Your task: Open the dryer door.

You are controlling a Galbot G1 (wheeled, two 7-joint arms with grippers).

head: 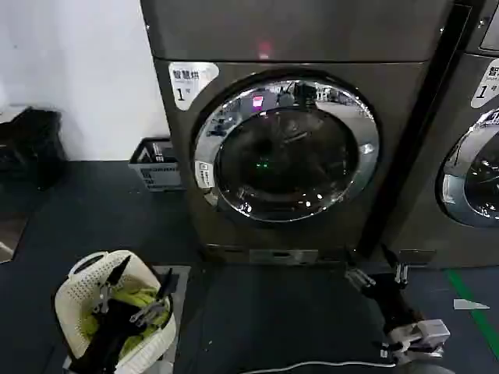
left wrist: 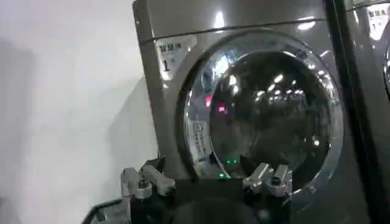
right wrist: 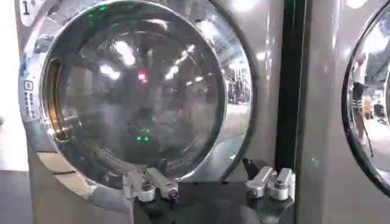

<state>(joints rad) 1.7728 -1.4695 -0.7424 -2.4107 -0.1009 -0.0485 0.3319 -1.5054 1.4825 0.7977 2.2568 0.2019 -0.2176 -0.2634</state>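
Note:
The dryer door [head: 286, 148] is a big round porthole with a wide chrome rim, dark glass and a small white sticker on its left rim. It lies flat against the grey machine front. My left gripper [head: 143, 274] hangs open low on the left, above a basket and well short of the door. My right gripper [head: 380, 269] is open too, low on the right near the machine's base. In the left wrist view the door [left wrist: 268, 115] stands beyond the open left gripper [left wrist: 207, 173]. The right wrist view has the door [right wrist: 134, 91] close ahead of the open right gripper [right wrist: 207, 176].
A neighbouring machine [head: 475, 171] with a similar chrome door stands on the right. A white laundry basket [head: 86, 304] with yellow-green cloth sits under the left arm. A grey crate [head: 156, 164] and a black bag [head: 31, 144] lie by the wall. A white cable [head: 312, 366] crosses the dark floor.

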